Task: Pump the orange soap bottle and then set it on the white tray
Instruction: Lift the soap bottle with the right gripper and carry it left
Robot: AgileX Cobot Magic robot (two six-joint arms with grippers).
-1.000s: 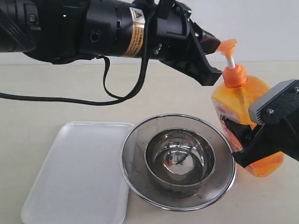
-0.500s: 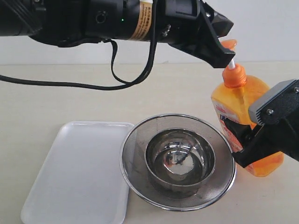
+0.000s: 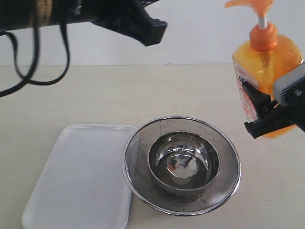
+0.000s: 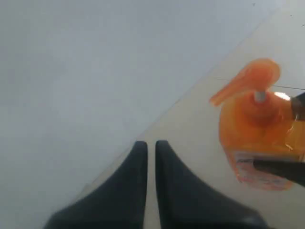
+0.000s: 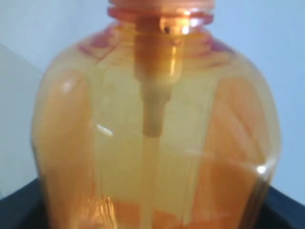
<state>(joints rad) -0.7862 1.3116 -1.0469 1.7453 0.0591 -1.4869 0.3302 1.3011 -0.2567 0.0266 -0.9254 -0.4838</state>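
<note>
Half the job at most looks done: the right fingers [image 3: 261, 120] clamp the bottle [image 3: 264, 71] off the desk [image 3: 190, 90], the left fingers [image 4: 144, 151], nearly closed and empty, hang well clear of its pump, and the tray [image 3: 76, 191], far from both, awaits it.

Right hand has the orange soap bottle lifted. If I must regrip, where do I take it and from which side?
By its broad body at label height, coming in from the side, where the right hand clamps it. The orange soap bottle is upright and wide there; the thin white stem and pump head would likely give way.
</note>
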